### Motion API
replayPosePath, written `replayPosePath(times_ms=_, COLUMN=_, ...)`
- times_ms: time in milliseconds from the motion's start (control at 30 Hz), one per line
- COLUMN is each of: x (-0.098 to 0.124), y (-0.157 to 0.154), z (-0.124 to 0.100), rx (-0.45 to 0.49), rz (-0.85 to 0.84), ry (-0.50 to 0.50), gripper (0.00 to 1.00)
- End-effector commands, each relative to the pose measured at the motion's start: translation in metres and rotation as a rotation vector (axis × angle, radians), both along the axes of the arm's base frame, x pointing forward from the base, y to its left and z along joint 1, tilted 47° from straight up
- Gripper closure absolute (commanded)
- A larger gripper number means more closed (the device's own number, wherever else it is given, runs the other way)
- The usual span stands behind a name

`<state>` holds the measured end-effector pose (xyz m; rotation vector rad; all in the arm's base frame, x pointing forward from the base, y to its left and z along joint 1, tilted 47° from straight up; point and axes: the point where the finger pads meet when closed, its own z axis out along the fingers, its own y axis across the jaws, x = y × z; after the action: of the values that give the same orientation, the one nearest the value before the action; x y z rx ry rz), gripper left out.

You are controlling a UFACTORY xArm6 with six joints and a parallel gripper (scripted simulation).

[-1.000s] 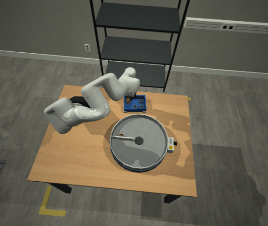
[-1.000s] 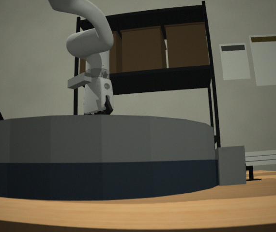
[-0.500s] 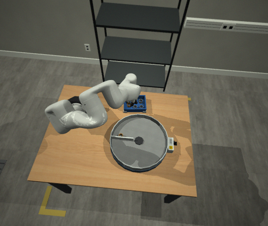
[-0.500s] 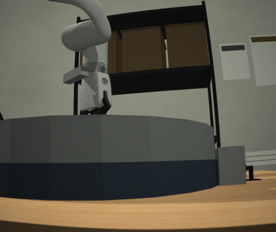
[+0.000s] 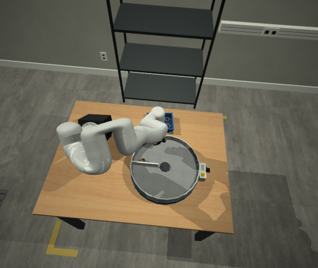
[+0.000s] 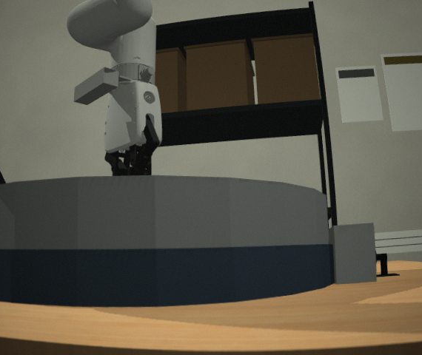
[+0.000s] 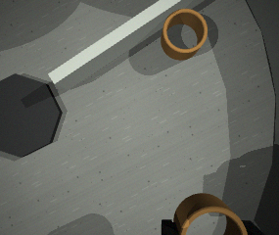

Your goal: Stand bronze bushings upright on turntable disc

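My gripper is shut on a bronze bushing, held with an open end up above the grey disc near the turntable's rim. In the overhead view the gripper is over the disc's far left edge, and the held bushing peeks out beside it. Another bronze bushing stands upright on the disc next to the white bar; it also shows in the overhead view. The dark octagonal hub is apart from both. The blue crate sits behind the turntable, partly hidden by the arm.
The turntable has a raised grey rim and a small grey box on its right side. A black box stands at the table's back left. A dark shelf unit stands behind the table.
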<state>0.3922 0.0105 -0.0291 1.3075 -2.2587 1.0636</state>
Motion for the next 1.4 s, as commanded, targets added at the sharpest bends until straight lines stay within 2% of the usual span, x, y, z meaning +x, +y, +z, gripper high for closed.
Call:
replayPosePath(times_ms=0, x=0.007, y=-0.017, z=0.023, rx=0.009, rz=0.006, ry=-0.001, gripper=1.0)
replayPosePath(times_ms=567, x=0.009, y=-0.021, z=0.027, rx=0.009, rz=0.006, ry=-0.001, gripper=1.0)
replayPosePath(times_ms=767, x=0.011, y=-0.039, z=0.012, rx=0.009, rz=0.006, ry=-0.001, gripper=1.0)
replayPosePath(times_ms=1367, x=0.011, y=-0.04, z=0.01, rx=0.009, rz=0.006, ry=-0.001, gripper=1.0)
